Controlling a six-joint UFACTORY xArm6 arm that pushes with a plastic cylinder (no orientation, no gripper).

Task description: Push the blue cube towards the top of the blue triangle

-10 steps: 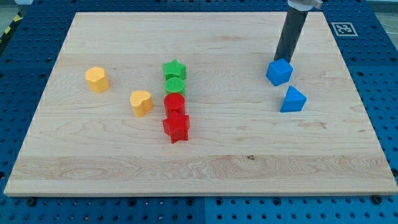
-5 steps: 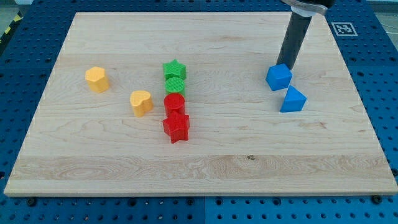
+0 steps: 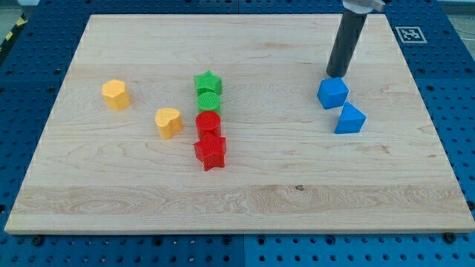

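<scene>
The blue cube (image 3: 332, 93) sits on the wooden board at the view's right. The blue triangle (image 3: 349, 119) lies just below and to the right of it, and the two nearly touch. My tip (image 3: 334, 75) stands at the cube's top edge, touching or almost touching it. The dark rod rises from there toward the view's top.
A green star (image 3: 208, 81), green cylinder (image 3: 210, 101), red cylinder (image 3: 208, 122) and red star (image 3: 210, 152) form a column at the board's middle. A yellow hexagon block (image 3: 115, 94) and yellow heart block (image 3: 168, 122) lie at the left. The board's right edge (image 3: 429, 111) is near.
The blue cube slid down toward the blue triangle and turned slightly. My tip shifted a little to the left in the last half second.
</scene>
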